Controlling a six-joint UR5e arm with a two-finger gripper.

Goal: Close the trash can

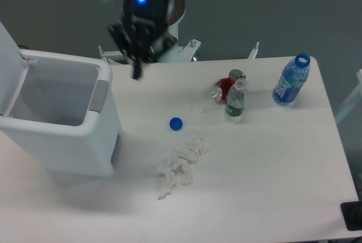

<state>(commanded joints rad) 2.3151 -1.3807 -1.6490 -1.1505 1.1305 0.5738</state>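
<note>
White trash can (62,124) gapes open, lid apparently upright.

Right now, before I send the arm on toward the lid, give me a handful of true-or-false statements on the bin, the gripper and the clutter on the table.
1. The trash can has its lid shut. False: the lid stands raised at the left and the inside shows.
2. The gripper holds nothing. True.
3. The blue bottle cap lies inside the can. False: it lies on the table, right of the can.
4. The blue bottle has a cap on. True.
5. The crumpled tissue is touching the can. False: bare table lies between them.
</note>
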